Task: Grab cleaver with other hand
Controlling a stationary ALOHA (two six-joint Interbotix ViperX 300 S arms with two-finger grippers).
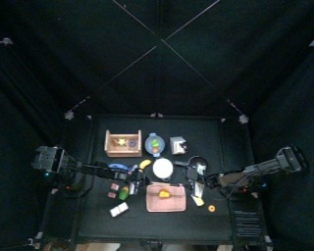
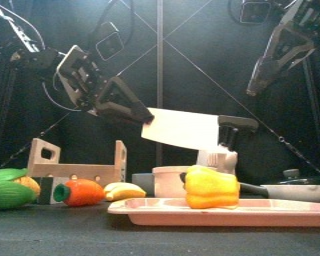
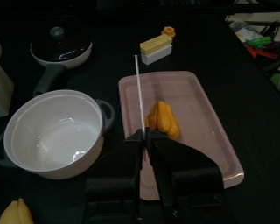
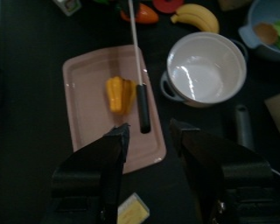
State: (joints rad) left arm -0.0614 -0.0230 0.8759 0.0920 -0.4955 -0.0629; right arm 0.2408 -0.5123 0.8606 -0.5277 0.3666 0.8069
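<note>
The cleaver (image 2: pixel 183 128) hangs in the air above the pink tray (image 2: pixel 270 209), blade flat to the front camera and black handle (image 2: pixel 238 124) pointing right. My left gripper (image 3: pixel 143 144) is shut on its blade end, reaching in from the left (image 2: pixel 120 104). In the right wrist view the cleaver shows edge-on as a thin line (image 4: pixel 134 39) running into the handle (image 4: pixel 143 96). My right gripper (image 4: pixel 146 131) is open, one jaw on each side of the handle's end without touching it. From the front it hangs above and to the right of the handle (image 2: pixel 262 82).
A yellow pepper (image 2: pixel 212 187) lies on the tray. Beside the tray stands a white pot (image 3: pixel 55 131), with a black lidded pan (image 3: pixel 60 48) and a yellow block (image 3: pixel 157 45) beyond. A wooden crate (image 2: pixel 69 160) sits at back left, with a banana (image 2: pixel 123 190) and other toy food (image 2: pixel 80 192) in front of it.
</note>
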